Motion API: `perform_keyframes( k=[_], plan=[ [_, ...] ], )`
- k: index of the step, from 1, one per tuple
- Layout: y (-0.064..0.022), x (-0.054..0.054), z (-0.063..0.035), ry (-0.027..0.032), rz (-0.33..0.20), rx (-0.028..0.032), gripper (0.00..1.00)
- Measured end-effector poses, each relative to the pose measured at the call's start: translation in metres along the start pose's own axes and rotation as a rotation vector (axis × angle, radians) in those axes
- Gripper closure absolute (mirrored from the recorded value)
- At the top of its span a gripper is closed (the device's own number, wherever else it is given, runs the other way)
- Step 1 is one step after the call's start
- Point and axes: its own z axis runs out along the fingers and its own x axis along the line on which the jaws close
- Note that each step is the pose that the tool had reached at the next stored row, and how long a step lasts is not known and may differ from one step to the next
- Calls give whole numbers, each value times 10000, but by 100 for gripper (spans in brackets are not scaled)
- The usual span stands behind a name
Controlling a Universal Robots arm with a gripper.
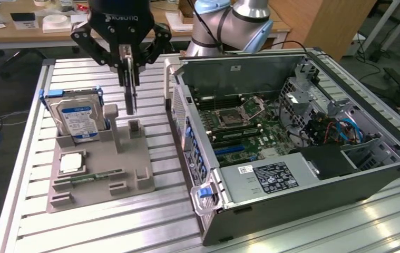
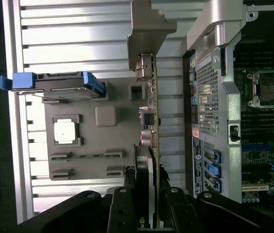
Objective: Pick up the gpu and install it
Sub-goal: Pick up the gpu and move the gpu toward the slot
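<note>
Finding: the gripper [image 1: 127, 54] is clamped on the gpu [image 1: 130, 92], one finger on each flat face of the card, with the jaws only partly apart because the card sits between them. In the exterior view the gpu hangs edge-on below the fingers as a thin dark slab, long axis level. In the wrist view the same card [image 2: 145, 162] runs straight away from the gripper [image 2: 146, 206], and its silver end bracket [image 2: 146, 24] is at the far end. The card's lower edge is directly above the grey fixture tray [image 1: 140, 176], well above the small upright holders there. It looks clear of them. The hard drive [image 1: 80, 118] in its blue frame stands on the tray toward the exterior view's left, and the processor [image 1: 71, 162] and memory stick [image 1: 90, 178] lie nearer the camera, all apart from the card. Governing relation: the open computer case [image 1: 368, 176] lies on its side to the exterior view's right of the held card, just beside the tray on the slatted aluminium table [image 1: 115, 226]. Its motherboard [image 1: 245, 124] faces upward, with the blue expansion slot [image 1: 231, 149] toward the rear panel. As judged from these views, the card is outside the case, above the level of its wall, and not yet installed.
</note>
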Motion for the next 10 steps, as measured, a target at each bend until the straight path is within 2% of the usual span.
perform_keyframes(
  k=[2, 10],
  plan=[
    [2, 0, -47, 1, 0, 1, 72],
    [2, 0, -53, 2, 0, -10, 72]
  ],
)
